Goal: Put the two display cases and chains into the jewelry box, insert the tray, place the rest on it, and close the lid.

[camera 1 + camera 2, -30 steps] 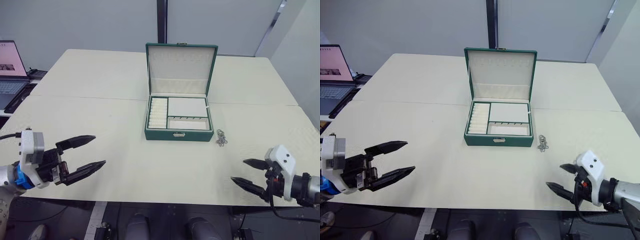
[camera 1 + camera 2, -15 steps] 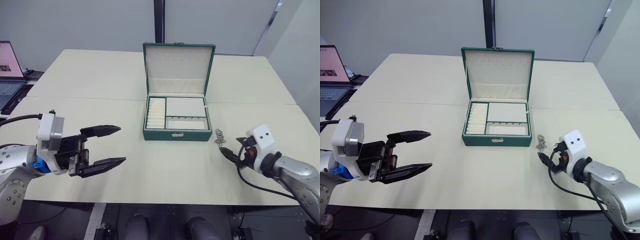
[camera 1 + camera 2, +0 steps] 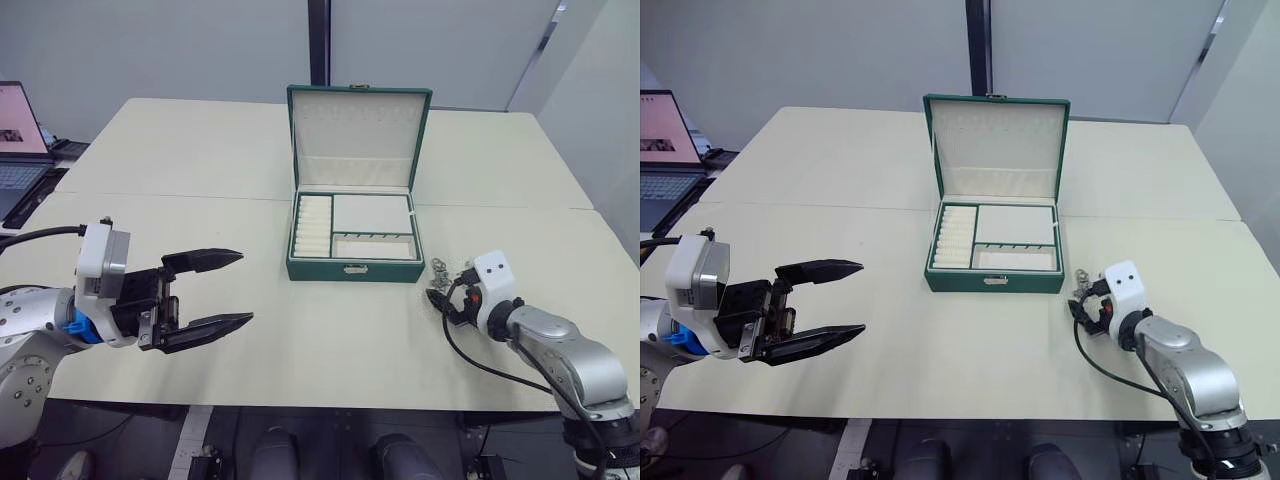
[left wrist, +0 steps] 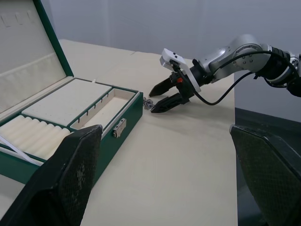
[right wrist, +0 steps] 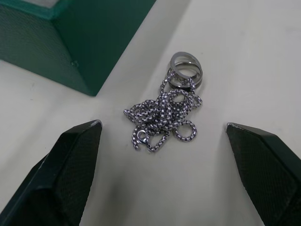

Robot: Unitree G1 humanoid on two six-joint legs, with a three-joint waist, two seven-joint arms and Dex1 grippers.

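Observation:
The dark green jewelry box stands open mid-table, its lid upright behind it. A cream layer with ring rolls and compartments, the tray, sits in its top. One bunch of silvery chains with two rings lies on the table just off the box's front right corner. My right gripper is open and low over the table, a finger on either side of the chain, not touching it. My left gripper hangs open and empty well left of the box. The display cases are out of view.
A laptop sits off the table's far left. The cream table has a seam running across behind the box. Its front edge lies close below both grippers.
The right gripper has moved in from the front right edge to the chain and now straddles it. The left gripper rose and moved inward, then held still.

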